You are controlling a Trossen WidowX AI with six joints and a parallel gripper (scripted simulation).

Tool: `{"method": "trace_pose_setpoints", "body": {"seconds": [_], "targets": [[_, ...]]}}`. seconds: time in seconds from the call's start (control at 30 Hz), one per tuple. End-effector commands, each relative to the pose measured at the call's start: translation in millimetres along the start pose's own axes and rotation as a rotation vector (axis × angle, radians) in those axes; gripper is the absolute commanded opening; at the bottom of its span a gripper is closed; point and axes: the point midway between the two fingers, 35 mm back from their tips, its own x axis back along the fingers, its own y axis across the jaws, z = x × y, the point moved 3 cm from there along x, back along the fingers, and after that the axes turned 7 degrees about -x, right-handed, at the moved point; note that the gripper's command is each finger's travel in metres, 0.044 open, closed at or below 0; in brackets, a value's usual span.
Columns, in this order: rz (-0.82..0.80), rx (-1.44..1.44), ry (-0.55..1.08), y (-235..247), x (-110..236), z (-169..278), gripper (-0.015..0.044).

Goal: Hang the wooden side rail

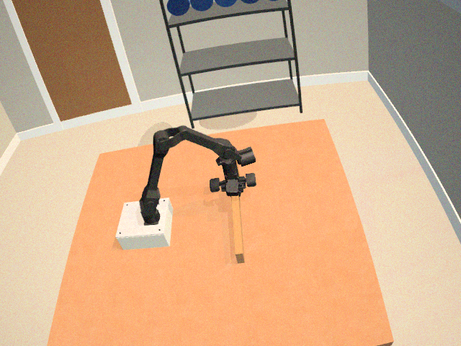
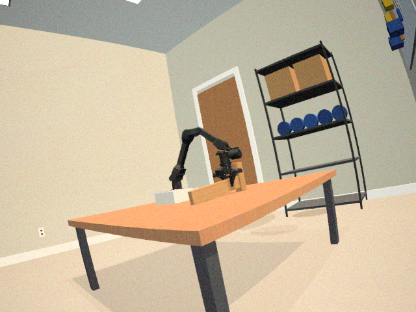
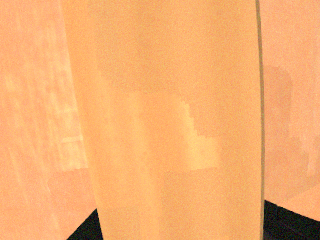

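Lying lengthwise on the orange table (image 1: 297, 223), the single wooden side rail (image 1: 237, 228) runs from its free end near the table's middle up to the gripper (image 1: 233, 187), which sits directly over the rail's other end and is clamped shut on it. In the top view the rail's gripped end disappears beneath the black wrist hardware; its free end (image 1: 240, 257) rests on the table top, well apart from the arm's base.

From the exterior view, the rail (image 2: 210, 193) slopes slightly upward toward the gripper (image 2: 231, 179), its near end on the table and its far end meeting the one headboard post (image 2: 239, 177), an upright wooden block just behind the fingers. Whether the hooks sit on the pins inside the post's slot cannot be told; the gripper and the post's own face hide them.

The wrist view shows the rail (image 3: 174, 120) filling the centre of the frame, with table surface on either side and dark gripper parts at the bottom corners.

One arm (image 1: 178, 143) rises from one white base box (image 1: 145, 225) at the rail's left. Behind the table stands one black metal shelving unit (image 2: 312, 134), holding two cardboard boxes (image 2: 297, 77) on an upper shelf and five blue cylinders (image 2: 311, 119) on the shelf below. A brown door (image 2: 225, 124) lies in the wall beyond.
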Motion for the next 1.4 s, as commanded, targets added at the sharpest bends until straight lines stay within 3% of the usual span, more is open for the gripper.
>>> {"method": "trace_pose_setpoints", "body": {"seconds": [0.0,1.33,1.37], "targets": [[-0.004,-0.001,0.004,0.9,-0.5,0.4,0.0000],[-0.004,-0.001,0.004,0.8,-7.0,0.5,0.0000],[0.001,0.000,0.000,-0.2,-6.2,-0.1,0.0026]]}}
